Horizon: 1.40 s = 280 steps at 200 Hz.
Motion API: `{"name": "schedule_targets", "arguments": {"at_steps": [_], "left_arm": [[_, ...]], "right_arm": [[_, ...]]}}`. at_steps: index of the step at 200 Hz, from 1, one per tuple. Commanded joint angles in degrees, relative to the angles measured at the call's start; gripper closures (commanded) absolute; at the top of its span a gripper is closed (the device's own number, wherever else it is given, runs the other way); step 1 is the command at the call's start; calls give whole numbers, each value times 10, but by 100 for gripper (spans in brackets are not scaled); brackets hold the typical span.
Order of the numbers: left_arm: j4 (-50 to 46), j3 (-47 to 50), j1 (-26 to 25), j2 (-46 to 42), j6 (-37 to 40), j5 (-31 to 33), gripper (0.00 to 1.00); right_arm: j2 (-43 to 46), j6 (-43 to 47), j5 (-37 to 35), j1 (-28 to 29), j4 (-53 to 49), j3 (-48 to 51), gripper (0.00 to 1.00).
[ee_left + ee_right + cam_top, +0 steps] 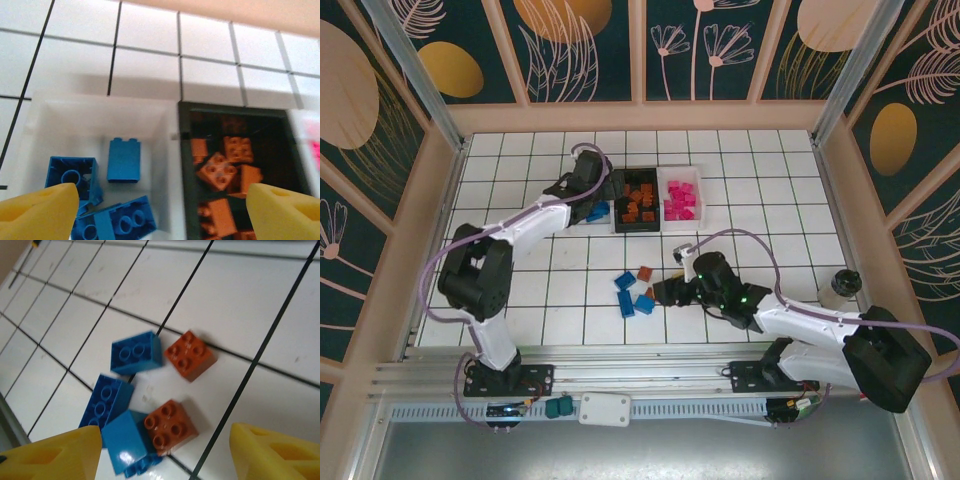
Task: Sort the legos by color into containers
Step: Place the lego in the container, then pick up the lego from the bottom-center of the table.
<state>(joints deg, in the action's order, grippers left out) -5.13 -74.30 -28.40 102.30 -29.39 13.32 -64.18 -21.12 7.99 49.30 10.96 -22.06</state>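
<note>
**Fingers.** The right fingers, yellow, are spread wide and empty. They hang low over the loose bricks near the middle of the table. Between the tips lies an orange brick, studs up, touching a smooth-faced blue brick on its left. Beyond are two more blue bricks, with a second orange brick just beside one of them. The left fingers, likewise wide and holding nothing, hover above the left white tray, which holds at least three blue bricks.

**Trays.** The black tray adjoining it holds orange bricks, and the right white tray holds pink ones.

**Step in hand (judged).** The right arm is set to pick one of the few pieces outside the trays, about five in all, so the sort looks nearly complete. The next move calls for a straight descent and a closing on the near orange brick alone. Because its blue neighbour touches it, the fingers must take the free sides or risk dragging both. That brick belongs in the black tray, and the blue ones in the tray below the left fingers.

**Surface and room.** The table is laid in white square tiles with dark joints. Around it stands an enclosure of pale wooden rails and aluminium posts, its panels dark teal with gold discs and line-drawn leaves. A metal rail along the near edge carries the arm bases, small teal blocks and a white rounded box. A small bottle-like object stands near the table's right edge; what it is cannot be told.
</note>
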Motion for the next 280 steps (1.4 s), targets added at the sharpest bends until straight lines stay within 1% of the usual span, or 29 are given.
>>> {"name": "schedule_targets", "arguments": {"at_steps": [1,22,26,31,51,73,98,122,148,159,175,199,211,226,239,257,280], "left_arm": [[7,26,-6,-101,-9,-36,12],[5,83,-37,-171,-11,-28,9],[5,96,-42,-185,-14,-27,6],[5,117,-50,-202,-17,-26,4],[6,189,-70,-264,-41,-27,2],[-2,263,-79,-317,-65,-33,1],[-15,327,-84,-366,-91,-35,1],[-28,379,-84,-413,-109,-36,1],[-50,406,-83,-435,-116,-31,1],[-52,414,-85,-439,-119,-33,1],[-52,421,-84,-441,-122,-32,1],[-49,424,-85,-444,-120,-30,1],[-47,426,-84,-445,-116,-29,1],[-49,430,-83,-446,-115,-22,1],[-51,436,-84,-450,-119,-16,1],[-54,448,-85,-458,-129,-6,1],[-61,461,-84,-469,-141,5,1]], "right_arm": [[-15,21,6,29,-38,0,32],[-50,33,1,57,-47,-16,32],[-56,36,0,63,-47,-19,33],[-65,40,1,69,-46,-23,34],[-101,53,18,81,-51,-41,36],[-135,64,28,87,-47,-55,36],[-171,76,16,88,-39,-76,36],[-202,86,4,88,-38,-103,39],[-228,101,0,91,-52,-125,45],[-233,104,3,93,-59,-128,49],[-226,106,6,96,-73,-129,57],[-175,103,14,95,-97,-110,69],[-141,104,21,94,-110,-107,73],[-105,109,34,90,-119,-121,75],[-96,117,38,77,-123,-150,76],[-128,128,65,41,-89,-208,77],[-238,138,87,-3,-37,-315,77]]}}
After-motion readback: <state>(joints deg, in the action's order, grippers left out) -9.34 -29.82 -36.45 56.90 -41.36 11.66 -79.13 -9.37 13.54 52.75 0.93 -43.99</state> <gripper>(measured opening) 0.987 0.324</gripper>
